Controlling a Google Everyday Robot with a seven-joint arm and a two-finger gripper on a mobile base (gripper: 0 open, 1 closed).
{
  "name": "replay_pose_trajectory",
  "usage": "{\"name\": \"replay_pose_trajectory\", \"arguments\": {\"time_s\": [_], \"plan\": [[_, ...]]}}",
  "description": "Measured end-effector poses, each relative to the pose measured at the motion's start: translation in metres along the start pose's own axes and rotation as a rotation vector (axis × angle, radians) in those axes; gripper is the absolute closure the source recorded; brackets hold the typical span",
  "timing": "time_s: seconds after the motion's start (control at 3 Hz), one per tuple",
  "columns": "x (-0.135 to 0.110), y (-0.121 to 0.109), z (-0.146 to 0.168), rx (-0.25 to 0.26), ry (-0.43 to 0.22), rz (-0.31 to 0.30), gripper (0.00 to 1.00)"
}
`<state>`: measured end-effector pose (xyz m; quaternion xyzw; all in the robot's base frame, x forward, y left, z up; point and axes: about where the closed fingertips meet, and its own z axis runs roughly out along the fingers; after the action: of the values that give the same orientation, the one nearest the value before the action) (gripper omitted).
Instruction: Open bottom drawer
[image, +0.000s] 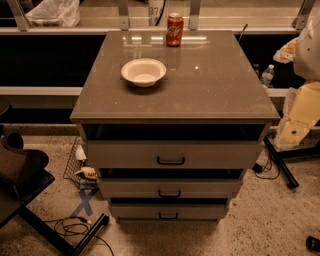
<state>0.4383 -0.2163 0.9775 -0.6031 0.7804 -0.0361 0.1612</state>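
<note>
Speckled stone floor (270, 220) carries a grey three-drawer cabinet (215, 90), with a round white bowl (143, 71) and a red soda can (174, 29) on top. The bottom drawer (200, 212), the lowest and narrowest grey front, faces me near the floor, its small black bar handle (168, 216) lying level. My gripper is in view at the right edge, fully open and pointing mostly down.

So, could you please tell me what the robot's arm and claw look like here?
The arm at the right edge looks white and rounded. Below it, the claw seems to be a pale cream, boxy piece with a small green dot near its lower end.
</note>
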Motion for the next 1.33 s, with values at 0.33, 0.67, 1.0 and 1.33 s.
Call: {"name": "replay_pose_trajectory", "arguments": {"time_s": [0.33,0.67,1.0,1.33], "plan": [[0.000,0.000,0.000,0.000,0.000,0.000,0.00],[0.001,-0.004,0.008,0.031,-0.024,0.010,0.00],[0.033,0.017,0.067,0.066,-0.063,0.069,0.00],[0.058,0.038,0.123,0.072,-0.096,0.119,0.00]]}}
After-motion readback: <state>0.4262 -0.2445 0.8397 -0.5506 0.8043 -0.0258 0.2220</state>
